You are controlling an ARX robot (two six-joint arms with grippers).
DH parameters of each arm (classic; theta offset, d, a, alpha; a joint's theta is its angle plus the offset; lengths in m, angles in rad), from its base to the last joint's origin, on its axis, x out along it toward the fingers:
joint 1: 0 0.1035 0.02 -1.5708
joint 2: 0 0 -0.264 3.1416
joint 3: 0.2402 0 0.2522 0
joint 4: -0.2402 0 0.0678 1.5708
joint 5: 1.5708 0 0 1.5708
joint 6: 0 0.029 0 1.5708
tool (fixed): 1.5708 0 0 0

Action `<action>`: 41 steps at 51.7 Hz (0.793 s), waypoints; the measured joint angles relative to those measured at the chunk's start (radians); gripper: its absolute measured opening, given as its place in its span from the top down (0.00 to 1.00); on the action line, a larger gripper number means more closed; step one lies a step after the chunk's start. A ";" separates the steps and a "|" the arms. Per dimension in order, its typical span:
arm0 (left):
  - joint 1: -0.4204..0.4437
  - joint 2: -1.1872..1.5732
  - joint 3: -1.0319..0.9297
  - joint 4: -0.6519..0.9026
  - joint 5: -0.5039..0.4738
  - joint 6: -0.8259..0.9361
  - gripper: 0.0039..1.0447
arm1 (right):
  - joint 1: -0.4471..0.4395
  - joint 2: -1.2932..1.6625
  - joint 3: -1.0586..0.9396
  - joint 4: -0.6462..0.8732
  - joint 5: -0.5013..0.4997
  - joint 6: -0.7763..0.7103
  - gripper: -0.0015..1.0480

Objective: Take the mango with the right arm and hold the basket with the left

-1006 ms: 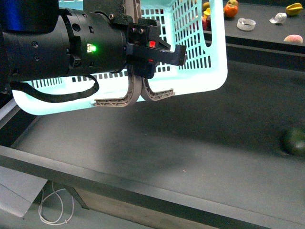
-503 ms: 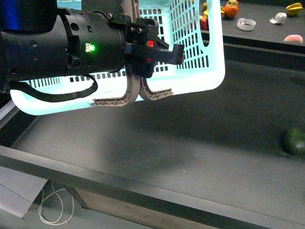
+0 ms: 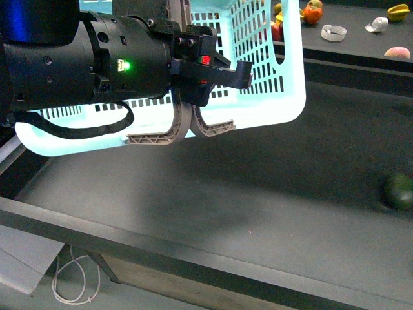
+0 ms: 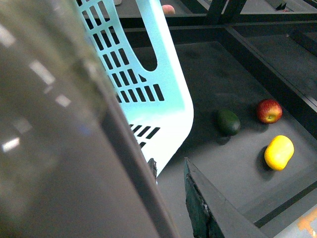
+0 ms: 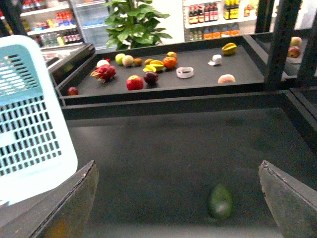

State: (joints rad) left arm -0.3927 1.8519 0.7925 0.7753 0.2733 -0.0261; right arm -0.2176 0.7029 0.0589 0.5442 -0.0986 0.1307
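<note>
My left gripper (image 3: 205, 77) is shut on the basket (image 3: 271, 77), a light turquoise slotted basket held tilted above the dark table. Its two grey-brown handles (image 3: 187, 132) hang below the gripper. In the left wrist view the basket's side (image 4: 148, 74) fills the near part, and the yellow mango (image 4: 279, 152) lies on the table beyond it, apart from the basket. The mango does not show in the front or right wrist views. My right gripper (image 5: 178, 164) is open and empty above the table, with the basket (image 5: 29, 124) off to one side.
A dark green fruit (image 3: 399, 191) lies on the table at the right; it also shows in the right wrist view (image 5: 220, 201) between the open fingers. A red apple (image 4: 269, 110) lies near the mango. A raised far shelf (image 5: 198, 82) holds several fruits.
The basket and my left gripper have wobbled slightly and stay about where they were. Nothing else has moved.
</note>
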 joint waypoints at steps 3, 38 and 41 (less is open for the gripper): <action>0.000 0.000 0.000 0.000 0.000 0.000 0.84 | -0.042 0.200 0.043 0.142 0.014 0.035 0.08; 0.000 0.000 0.000 0.000 -0.001 0.000 0.84 | -0.203 1.431 0.450 0.519 0.311 0.304 0.08; 0.000 0.000 0.000 0.000 -0.001 0.000 0.84 | -0.211 1.485 0.488 0.504 0.318 0.317 0.08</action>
State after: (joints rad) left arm -0.3927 1.8519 0.7925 0.7753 0.2726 -0.0261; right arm -0.4282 2.1883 0.5465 1.0485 0.2195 0.4473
